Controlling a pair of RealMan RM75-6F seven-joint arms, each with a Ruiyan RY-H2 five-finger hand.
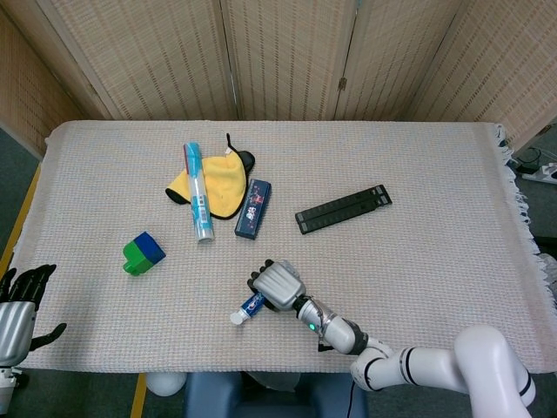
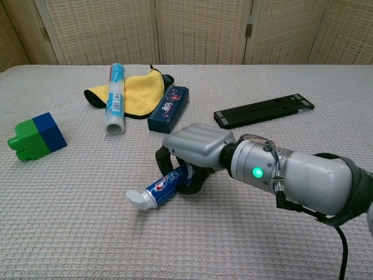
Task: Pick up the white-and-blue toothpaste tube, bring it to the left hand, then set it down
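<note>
Chest view shows my right hand (image 2: 195, 153) with its dark fingers curled around the white-and-blue toothpaste tube (image 2: 161, 187), gripping its far end near the middle of the beige woven tablecloth (image 2: 70, 233). The tube is a soft plastic tube with a white cap, a blue body and red-and-white lettering. Its long axis runs diagonally, cap pointing near-left and slightly down, the other end hidden in my grip. In the head view the tube (image 1: 248, 308) pokes out left of my right hand (image 1: 276, 286). My left hand (image 1: 19, 305) hangs off the table's near-left corner, fingers spread, holding nothing.
</note>
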